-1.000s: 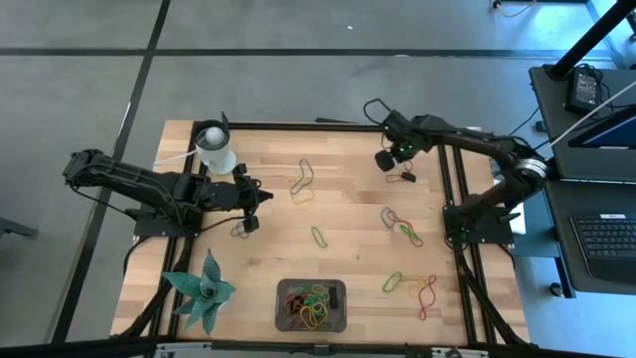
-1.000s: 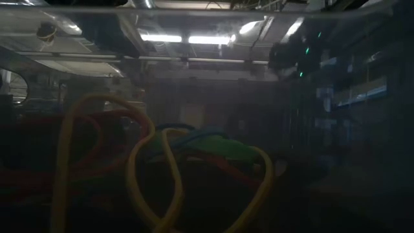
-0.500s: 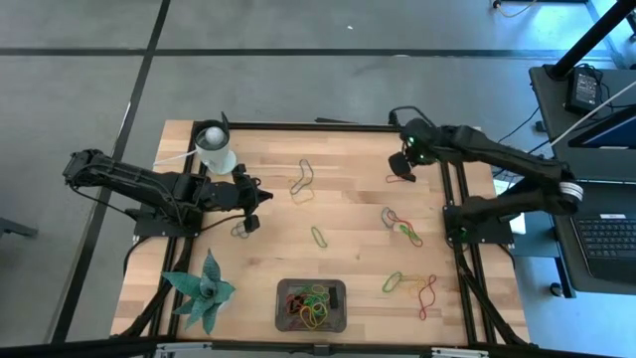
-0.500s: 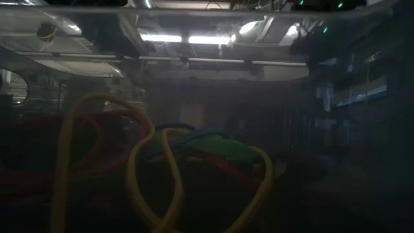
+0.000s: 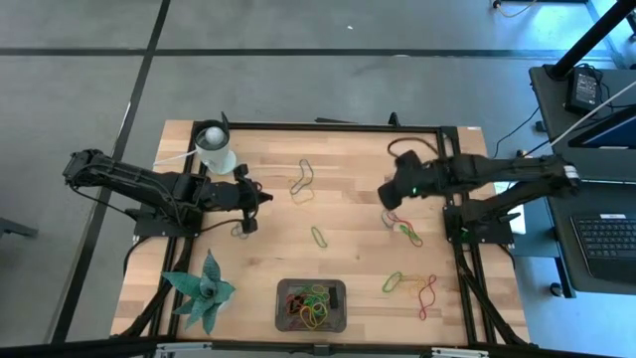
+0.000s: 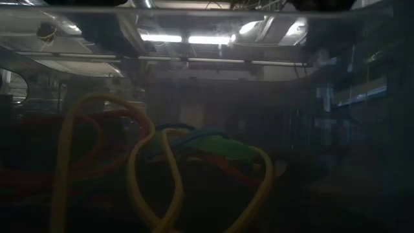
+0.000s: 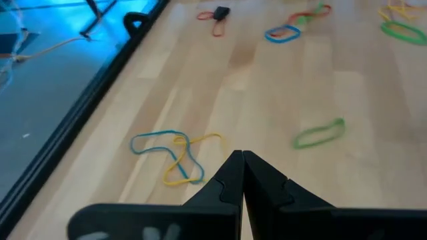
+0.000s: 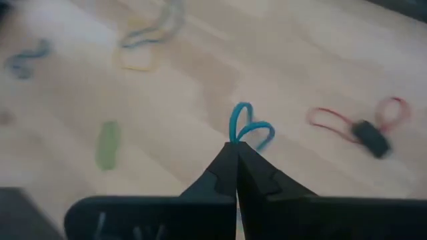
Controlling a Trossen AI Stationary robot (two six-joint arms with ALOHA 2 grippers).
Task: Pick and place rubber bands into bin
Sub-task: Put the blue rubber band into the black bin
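Note:
Rubber bands lie scattered on the wooden table: a blue and yellow pair [image 5: 301, 183], a green one [image 5: 318, 236], a blue one [image 5: 390, 216] beside a green-red one [image 5: 408, 234], and more at the near right [image 5: 412, 286]. The bin [image 5: 311, 305] stands at the near edge with several bands in it; the low view shows those bands [image 6: 155, 188] close up. My right gripper [image 5: 390, 195] hangs shut on a blue band [image 8: 245, 128], which shows just past its fingertips [image 8: 237, 148]. My left gripper [image 5: 250, 204] hovers shut at the table's left [image 7: 241, 157].
A white cup [image 5: 216, 147] stands at the far left corner and a green plant figure [image 5: 204, 290] at the near left. A red band with a black clip [image 8: 363, 130] lies by the right arm. Black frame rails [image 5: 298, 126] edge the table.
My right gripper has swung from the far right part of the table toward the near edge and risen, carrying a blue band; it has turned on the way and stayed shut. No other band has moved.

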